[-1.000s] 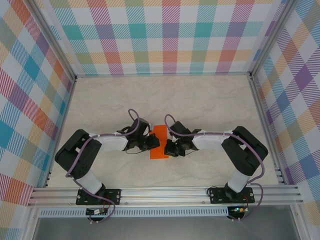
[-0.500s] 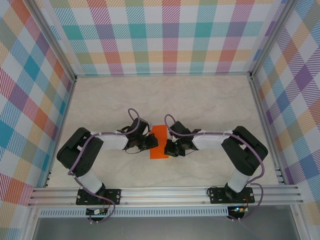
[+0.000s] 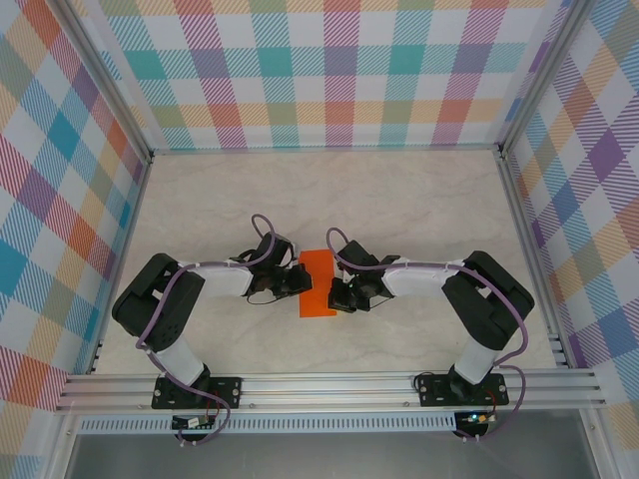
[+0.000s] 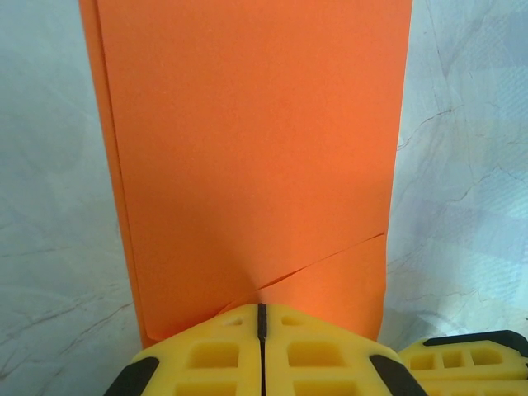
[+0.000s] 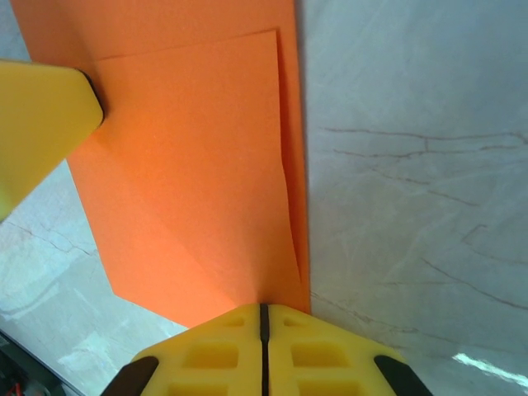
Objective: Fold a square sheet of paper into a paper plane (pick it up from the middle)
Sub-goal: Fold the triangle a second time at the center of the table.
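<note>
The square sheet of paper point(image 3: 319, 284) is bright orange and lies on the table as a narrow folded strip between my two grippers. In the left wrist view the paper point(image 4: 247, 140) has a slanted flap edge that runs down to my left gripper point(image 4: 261, 307). That gripper is shut, with its tips against the paper's near edge. My left gripper point(image 3: 303, 281) is at the strip's left side. My right gripper point(image 5: 264, 308) is shut too, its tips on the near corner of the paper point(image 5: 190, 181) under a folded flap. My right gripper point(image 3: 337, 296) is at the strip's right side.
The pale marbled table point(image 3: 399, 200) stretches beyond the paper toward the checked walls point(image 3: 329, 70). An aluminium rail point(image 3: 329, 387) carries both arm bases at the near edge. A fingertip point(image 5: 49, 124) of the other gripper touches the flap's far corner.
My left gripper has shifted slightly to the left and closed a little more. The right gripper and the paper have barely moved.
</note>
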Robot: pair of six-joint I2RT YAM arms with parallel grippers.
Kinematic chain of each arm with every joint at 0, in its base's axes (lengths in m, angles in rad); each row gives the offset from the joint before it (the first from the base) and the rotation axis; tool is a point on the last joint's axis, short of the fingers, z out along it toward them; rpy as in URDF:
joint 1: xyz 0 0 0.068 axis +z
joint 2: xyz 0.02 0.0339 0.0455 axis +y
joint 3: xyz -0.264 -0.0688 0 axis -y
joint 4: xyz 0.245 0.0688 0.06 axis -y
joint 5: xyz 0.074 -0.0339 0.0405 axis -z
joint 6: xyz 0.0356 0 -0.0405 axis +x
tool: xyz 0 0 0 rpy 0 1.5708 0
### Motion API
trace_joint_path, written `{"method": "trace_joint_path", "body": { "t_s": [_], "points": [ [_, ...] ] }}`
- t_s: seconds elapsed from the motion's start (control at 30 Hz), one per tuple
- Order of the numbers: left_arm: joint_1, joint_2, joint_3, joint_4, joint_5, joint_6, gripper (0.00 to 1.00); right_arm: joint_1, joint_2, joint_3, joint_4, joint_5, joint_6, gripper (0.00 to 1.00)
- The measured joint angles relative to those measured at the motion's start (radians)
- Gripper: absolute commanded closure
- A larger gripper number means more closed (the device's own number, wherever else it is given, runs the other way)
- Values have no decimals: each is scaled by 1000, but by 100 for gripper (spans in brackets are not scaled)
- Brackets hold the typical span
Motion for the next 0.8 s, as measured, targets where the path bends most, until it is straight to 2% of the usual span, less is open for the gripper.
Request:
{"method": "trace_joint_path", "body": {
  "t_s": [0.23,0.4,0.8],
  "points": [
    [5,3,0,3,13,-1,95,6,4,84,-31,-8,-39,92],
    [5,3,0,4,14,-4,95,8,66,151,-13,-20,-48,93],
    [6,5,0,6,17,-6,95,11,132,163,3,-19,-48,93]
  ]
}}
